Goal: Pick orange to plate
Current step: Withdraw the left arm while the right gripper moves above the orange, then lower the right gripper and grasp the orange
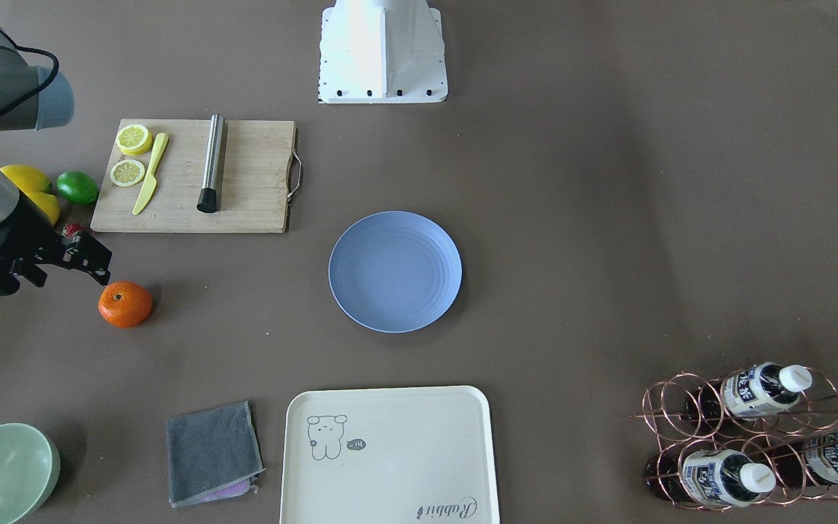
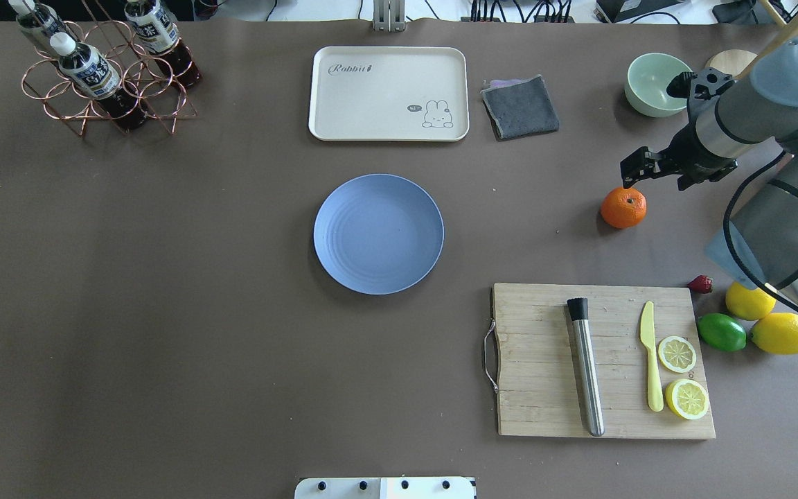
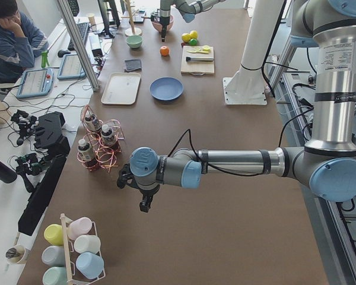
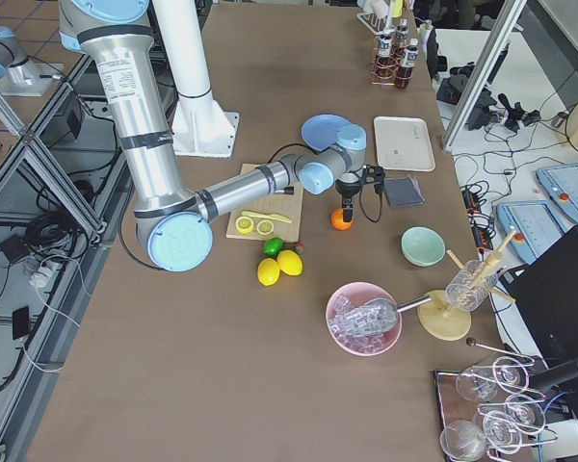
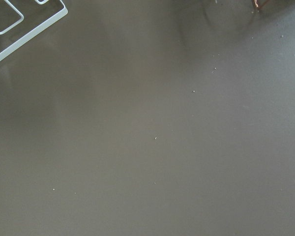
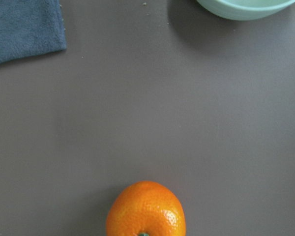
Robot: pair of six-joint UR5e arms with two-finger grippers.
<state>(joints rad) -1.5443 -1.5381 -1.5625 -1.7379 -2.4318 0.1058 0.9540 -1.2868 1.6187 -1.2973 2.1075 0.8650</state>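
The orange (image 1: 125, 304) (image 2: 623, 208) rests on the brown table, well to the robot's right of the light-blue plate (image 1: 395, 271) (image 2: 378, 233), which holds nothing. My right gripper (image 1: 62, 268) (image 2: 659, 174) hovers just above and slightly beyond the orange, open, nothing between its fingers. In the right wrist view the orange (image 6: 146, 209) sits at the bottom edge and no fingers show. My left gripper (image 3: 143, 199) hangs low over bare table far from the plate; it shows only in the exterior left view, and is open.
A cutting board (image 2: 544, 312) carries lemon slices, a yellow knife and a metal cylinder. Two lemons (image 2: 780, 333), a lime (image 2: 721, 332) and a strawberry lie beside it. A green bowl (image 2: 652, 83), grey cloth (image 2: 520, 105), cream tray (image 2: 388, 93) and bottle rack (image 2: 104, 73) line the far side.
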